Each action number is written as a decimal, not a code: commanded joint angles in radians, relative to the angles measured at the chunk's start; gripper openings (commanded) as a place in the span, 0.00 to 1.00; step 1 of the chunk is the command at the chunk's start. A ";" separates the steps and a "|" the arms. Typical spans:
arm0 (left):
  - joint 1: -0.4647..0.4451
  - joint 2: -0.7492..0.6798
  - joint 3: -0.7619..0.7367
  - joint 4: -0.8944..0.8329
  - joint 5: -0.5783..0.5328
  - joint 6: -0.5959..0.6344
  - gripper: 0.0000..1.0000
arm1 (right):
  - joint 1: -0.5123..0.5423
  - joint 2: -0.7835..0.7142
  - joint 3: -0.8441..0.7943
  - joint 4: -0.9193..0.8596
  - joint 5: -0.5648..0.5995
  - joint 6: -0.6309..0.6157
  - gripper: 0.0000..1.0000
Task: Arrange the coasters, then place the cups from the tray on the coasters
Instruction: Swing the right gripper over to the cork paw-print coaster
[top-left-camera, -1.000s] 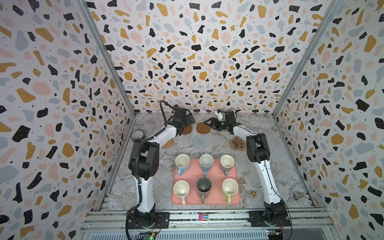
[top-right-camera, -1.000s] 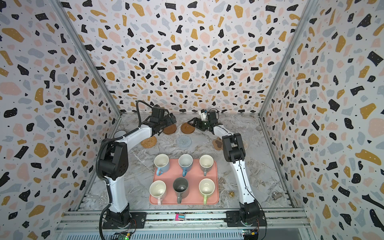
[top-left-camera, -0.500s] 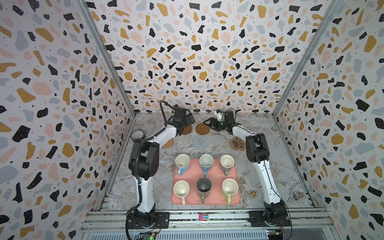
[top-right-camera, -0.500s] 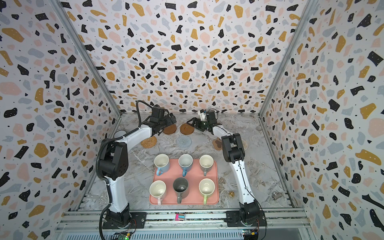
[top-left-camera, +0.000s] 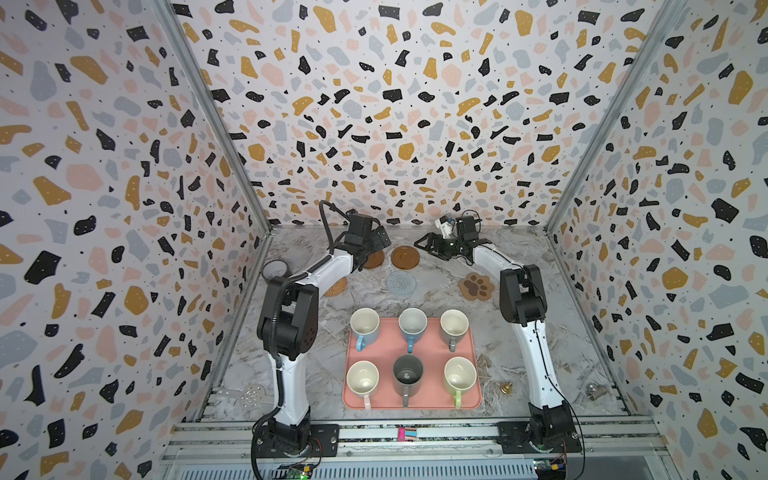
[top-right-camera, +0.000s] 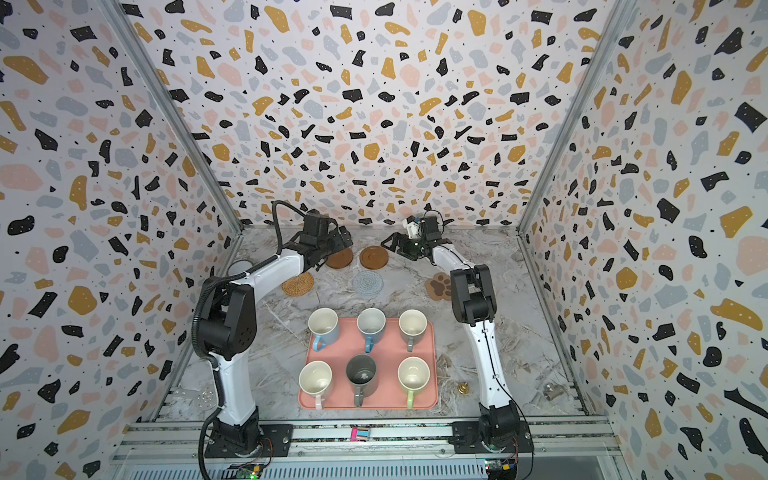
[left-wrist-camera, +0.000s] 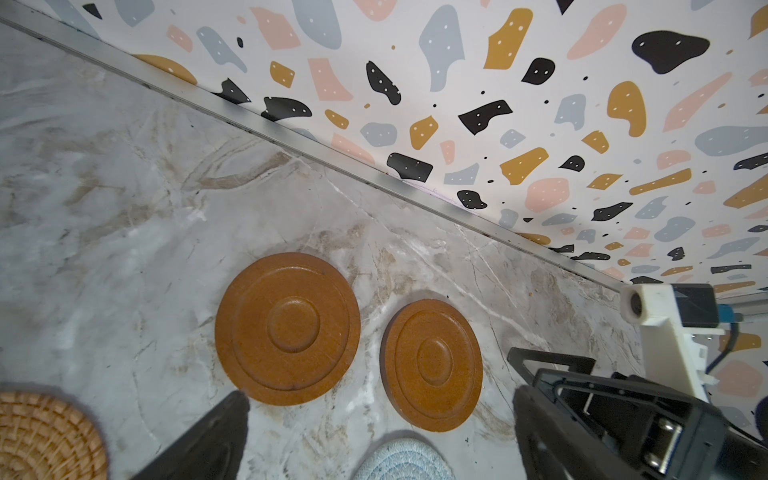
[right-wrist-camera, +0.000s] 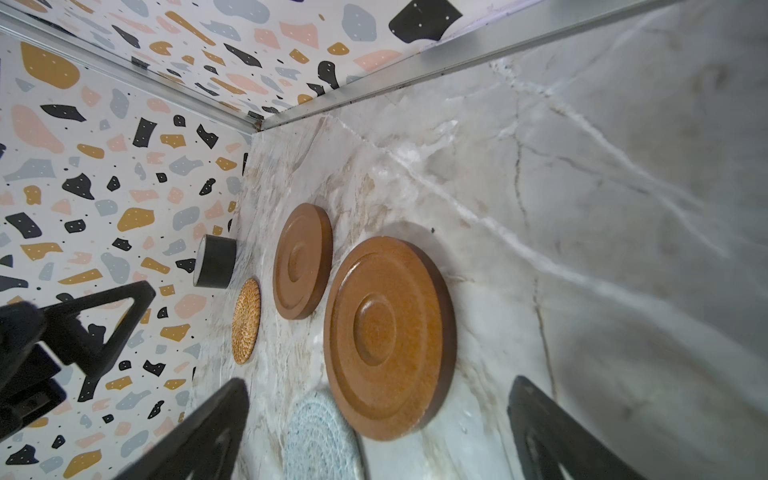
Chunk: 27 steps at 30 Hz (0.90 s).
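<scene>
Six cups (top-left-camera: 364, 326) sit on the tray (top-left-camera: 430, 353), three per row (all upright). Five coasters (top-right-camera: 340, 259) show on the desk (top-left-camera: 561, 353) behind the tray: two wooden discs (top-left-camera: 405, 257), one rattan round (top-right-camera: 297, 284), one pale blue round (top-left-camera: 401, 283) and one paw shape (top-left-camera: 476, 286). The left gripper (left-wrist-camera: 378, 399) and right gripper (right-wrist-camera: 380, 386) are both spread wide and empty, above the discs.
</scene>
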 joint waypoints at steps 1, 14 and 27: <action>0.003 -0.022 0.020 0.019 0.006 -0.005 1.00 | -0.013 -0.144 -0.010 -0.134 0.006 -0.113 0.99; 0.003 0.013 0.038 0.052 0.024 -0.023 1.00 | -0.143 -0.476 -0.379 -0.332 0.321 -0.186 0.99; 0.001 0.031 0.049 0.053 0.035 -0.038 1.00 | -0.248 -0.668 -0.735 -0.324 0.302 -0.088 0.99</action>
